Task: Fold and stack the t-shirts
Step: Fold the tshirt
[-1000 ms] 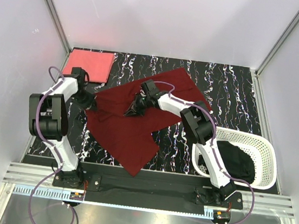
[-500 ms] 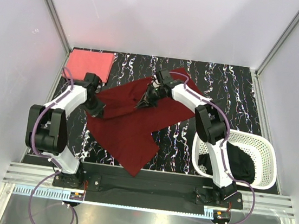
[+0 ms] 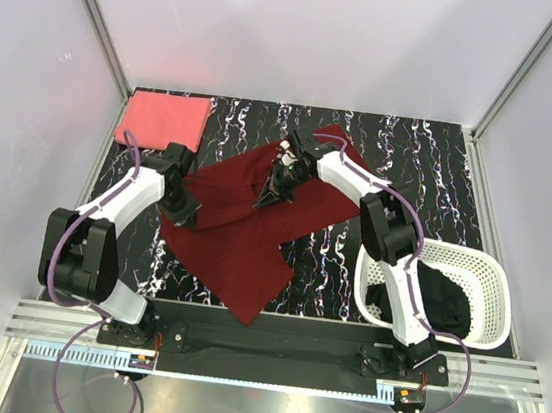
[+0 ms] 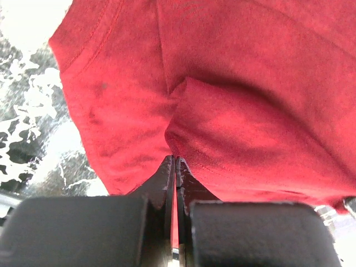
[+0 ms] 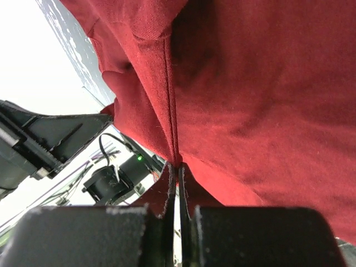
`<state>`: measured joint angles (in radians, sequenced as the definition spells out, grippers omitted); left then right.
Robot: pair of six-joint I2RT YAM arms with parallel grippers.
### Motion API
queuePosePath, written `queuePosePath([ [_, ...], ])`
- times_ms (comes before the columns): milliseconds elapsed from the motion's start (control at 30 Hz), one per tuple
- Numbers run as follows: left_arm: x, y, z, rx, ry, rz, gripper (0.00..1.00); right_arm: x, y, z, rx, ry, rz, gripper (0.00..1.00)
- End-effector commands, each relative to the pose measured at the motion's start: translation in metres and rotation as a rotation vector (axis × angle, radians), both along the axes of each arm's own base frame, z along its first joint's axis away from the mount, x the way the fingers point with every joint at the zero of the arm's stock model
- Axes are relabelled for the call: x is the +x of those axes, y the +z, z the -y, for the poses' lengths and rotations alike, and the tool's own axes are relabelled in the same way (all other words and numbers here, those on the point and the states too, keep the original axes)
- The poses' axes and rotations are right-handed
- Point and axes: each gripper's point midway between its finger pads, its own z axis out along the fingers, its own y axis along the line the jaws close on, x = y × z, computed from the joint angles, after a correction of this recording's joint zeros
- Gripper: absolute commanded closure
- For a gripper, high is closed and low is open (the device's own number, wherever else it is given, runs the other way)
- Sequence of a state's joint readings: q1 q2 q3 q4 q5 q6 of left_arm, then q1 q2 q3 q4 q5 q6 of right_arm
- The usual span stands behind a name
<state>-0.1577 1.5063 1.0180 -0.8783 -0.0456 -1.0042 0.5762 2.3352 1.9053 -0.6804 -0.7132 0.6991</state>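
the maroon shirt (image 3: 236,247) is soft matt cloth with a fine knit. the pink shirt (image 3: 166,119) is matt cloth too. the table (image 3: 432,165) looks smooth and glossy, black with white veins. the basket (image 3: 492,304) is white plastic lattice.

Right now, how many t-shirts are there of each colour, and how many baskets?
maroon t-shirt: 1
coral pink t-shirt: 1
black t-shirt, lying in the basket: 1
white basket: 1
Total: 4
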Motion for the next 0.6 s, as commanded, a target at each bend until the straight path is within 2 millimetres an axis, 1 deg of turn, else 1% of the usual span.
queuePosePath([
  [0, -0.008, 0.009, -0.007, 0.032, 0.022, 0.016, 1.0, 0.003, 0.006, -0.001, 0.032, 0.034, 0.006, 1.0],
  [67, -0.011, 0.009, -0.007, 0.035, 0.022, 0.007, 1.0, 0.006, 0.003, -0.003, 0.032, 0.035, 0.004, 1.0],
  [100, -0.011, 0.009, -0.007, 0.036, 0.02, 0.002, 1.0, 0.005, -0.003, -0.003, 0.023, 0.036, -0.005, 1.0],
  [133, -0.012, 0.009, -0.007, 0.035, 0.02, 0.0, 1.0, 0.009, -0.001, -0.004, 0.027, 0.036, 0.004, 1.0],
  [233, -0.013, 0.011, -0.005, 0.024, 0.013, 0.001, 1.0, 0.009, -0.008, -0.004, 0.012, 0.038, -0.006, 1.0],
  [367, -0.017, 0.012, -0.002, 0.002, 0.007, -0.004, 1.0, 0.012, -0.011, -0.002, 0.006, 0.03, -0.009, 1.0],
  [500, -0.019, 0.02, 0.007, -0.04, -0.006, 0.02, 1.0, 0.012, -0.014, -0.001, -0.002, 0.035, -0.009, 1.0],
  [567, -0.021, 0.019, 0.008, -0.046, -0.012, 0.022, 1.0, 0.013, -0.015, 0.001, -0.006, 0.029, -0.01, 1.0],
])
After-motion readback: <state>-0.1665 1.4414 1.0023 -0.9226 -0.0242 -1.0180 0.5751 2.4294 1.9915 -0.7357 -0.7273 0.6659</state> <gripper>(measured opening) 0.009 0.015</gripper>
